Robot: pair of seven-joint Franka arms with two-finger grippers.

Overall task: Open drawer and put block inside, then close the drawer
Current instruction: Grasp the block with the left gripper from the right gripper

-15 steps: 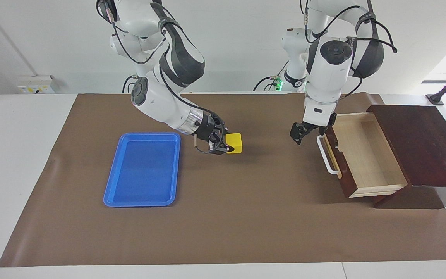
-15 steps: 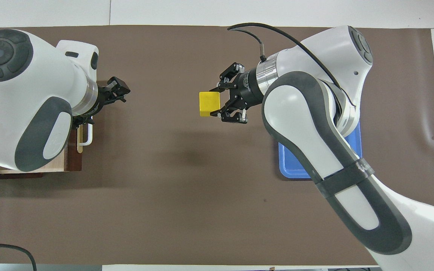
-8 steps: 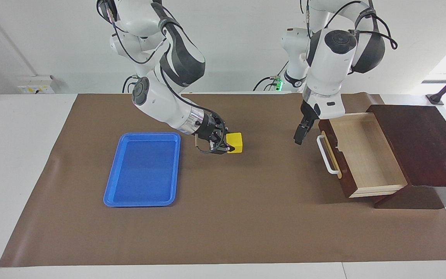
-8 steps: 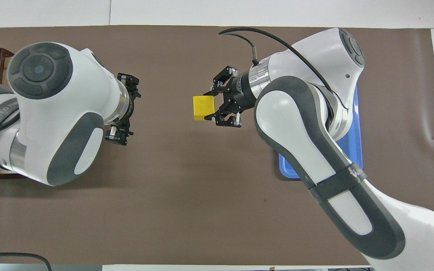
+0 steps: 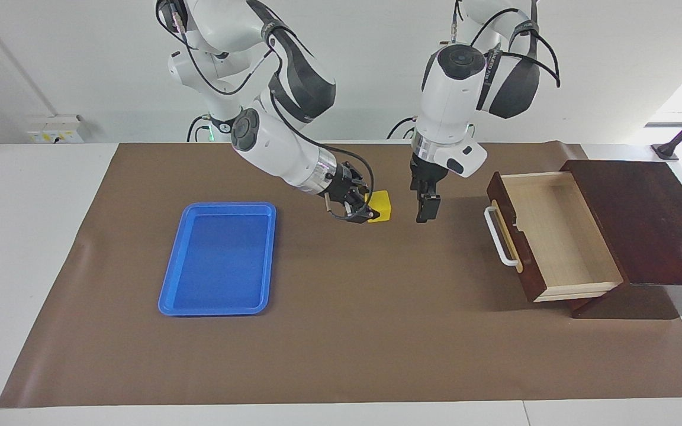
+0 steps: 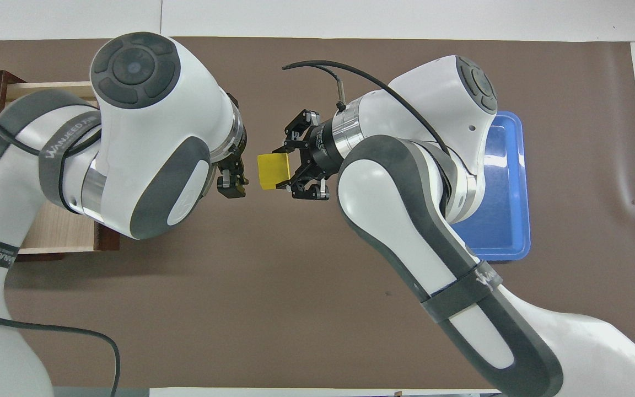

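Observation:
The drawer (image 5: 557,236) stands pulled open from the dark reddish-brown box (image 5: 643,219) at the left arm's end of the table. Its pale wood interior is empty and its white handle (image 5: 498,236) faces the middle of the table. My right gripper (image 5: 370,212) is shut on the yellow block (image 5: 382,206) and holds it high over the mat between the blue tray and the drawer. My left gripper (image 5: 427,210) hangs over the mat close beside the block, apart from it. In the overhead view the block (image 6: 270,171) sits between the right gripper (image 6: 287,171) and the left gripper (image 6: 232,184), and the left arm hides much of the drawer (image 6: 58,240).
A flat blue tray (image 5: 219,257) lies empty on the brown mat (image 5: 347,331) toward the right arm's end of the table. It also shows in the overhead view (image 6: 507,220), partly under the right arm.
The right gripper has carried the block toward the left arm's end of the table. The left gripper has moved away from the drawer handle to just beside the block.

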